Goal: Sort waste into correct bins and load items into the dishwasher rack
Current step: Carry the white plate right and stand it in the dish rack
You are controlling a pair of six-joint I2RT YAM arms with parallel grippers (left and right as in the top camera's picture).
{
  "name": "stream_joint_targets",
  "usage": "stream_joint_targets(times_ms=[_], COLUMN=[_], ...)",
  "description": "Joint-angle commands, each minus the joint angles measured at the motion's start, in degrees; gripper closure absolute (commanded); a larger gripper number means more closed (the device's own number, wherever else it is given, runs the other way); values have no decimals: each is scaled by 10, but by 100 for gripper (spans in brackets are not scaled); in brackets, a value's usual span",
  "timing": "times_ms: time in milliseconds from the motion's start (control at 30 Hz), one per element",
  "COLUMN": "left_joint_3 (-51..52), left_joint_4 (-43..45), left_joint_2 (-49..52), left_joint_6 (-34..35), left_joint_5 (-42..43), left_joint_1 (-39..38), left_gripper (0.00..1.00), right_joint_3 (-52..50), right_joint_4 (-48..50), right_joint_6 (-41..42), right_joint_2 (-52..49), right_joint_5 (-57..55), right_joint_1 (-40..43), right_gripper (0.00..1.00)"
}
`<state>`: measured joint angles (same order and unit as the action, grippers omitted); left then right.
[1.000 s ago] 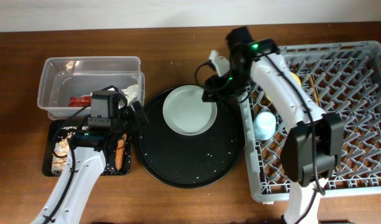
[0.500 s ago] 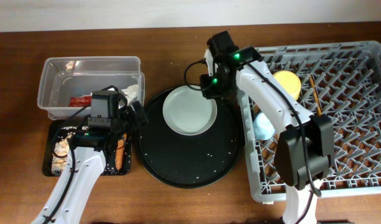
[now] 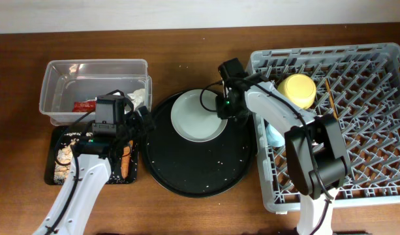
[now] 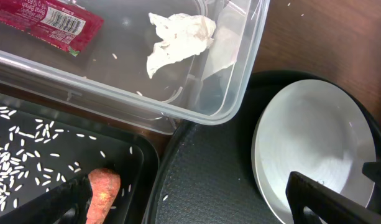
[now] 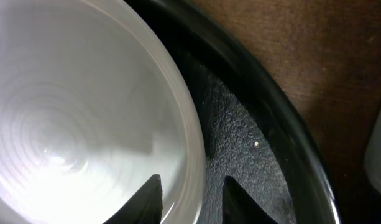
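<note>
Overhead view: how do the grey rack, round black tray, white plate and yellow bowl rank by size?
Largest to smallest:
1. grey rack
2. round black tray
3. white plate
4. yellow bowl, clearly smallest even though it sits raised in the rack

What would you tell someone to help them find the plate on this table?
Start at the large round black tray in the middle, between the clear tub and the grey rack. The plate lies in its far half: pale, round, the only dish on that tray, with the right gripper astride its rim.

A wooden table (image 3: 186, 46) bears a clear tub (image 3: 89, 81), black tray (image 3: 134, 175), round tray (image 3: 200, 166) and grey rack (image 3: 382, 117).
</note>
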<state>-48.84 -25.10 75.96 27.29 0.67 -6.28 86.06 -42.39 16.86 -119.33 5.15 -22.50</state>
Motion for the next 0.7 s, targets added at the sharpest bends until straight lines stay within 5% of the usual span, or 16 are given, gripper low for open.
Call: stream_joint_targets(times_ms=[0, 567, 667], left_joint_3=[2, 2, 2], left_joint_4=[0, -1, -1], left_joint_2=[-5, -5, -5], left_joint_6=[5, 5, 5], left_joint_5=[7, 7, 7], left_joint_1=[2, 2, 2], left_gripper=[1, 1, 1], right_joint_3=[-19, -23, -23], right_joint_4=[11, 32, 32], right_joint_6=[18, 31, 31], right_joint_2=[-1, -39, -39], right_joint_5=[-9, -13, -13], right_joint_1=[-5, -14, -14], right_gripper=[69, 70, 91])
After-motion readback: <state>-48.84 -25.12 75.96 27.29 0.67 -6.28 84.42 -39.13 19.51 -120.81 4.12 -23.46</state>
